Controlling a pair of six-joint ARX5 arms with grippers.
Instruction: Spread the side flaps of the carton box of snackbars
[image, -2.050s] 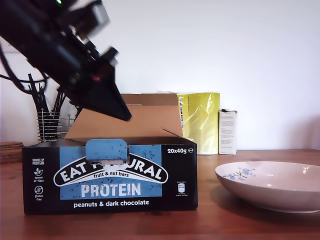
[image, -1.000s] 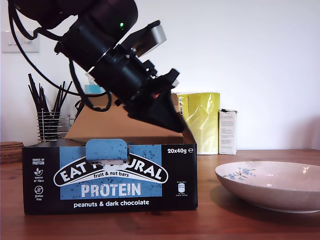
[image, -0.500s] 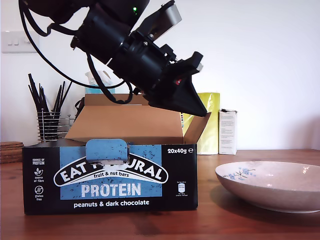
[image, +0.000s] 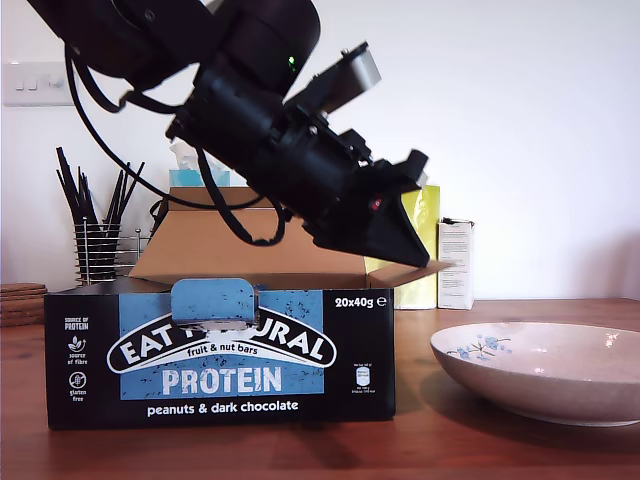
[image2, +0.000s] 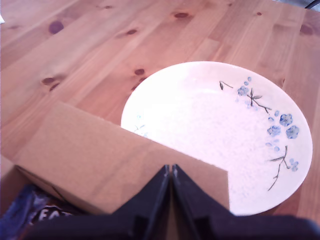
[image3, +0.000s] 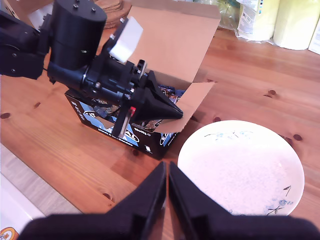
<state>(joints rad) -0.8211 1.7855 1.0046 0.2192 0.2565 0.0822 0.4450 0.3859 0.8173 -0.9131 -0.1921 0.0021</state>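
Note:
The carton box of snackbars (image: 220, 350) stands on the wooden table at the exterior view's left, black with a blue front, its wide brown lid flap (image: 240, 245) raised behind. One of the side flaps (image: 412, 271) sticks out almost level at the box's end on the exterior view's right. My first gripper (image: 427, 261) is shut, its tip pressing on that flap (image2: 100, 155). The second wrist view shows the same flap (image3: 196, 95) folded out under the first gripper (image3: 179, 114). My second gripper (image3: 166, 167) is shut and hangs high above the table. The other side flap is hidden.
A white flowered plate (image: 540, 370) lies just beyond the spread flap, toward the exterior view's right. Behind stand a yellow bag (image: 424, 205) and a slim white carton (image: 456, 262). A wire holder of black utensils (image: 95, 240) is at the exterior view's back left.
My first gripper swept across the box top toward the exterior view's right and down. It pushed the side flap at that end from nearly upright to almost level.

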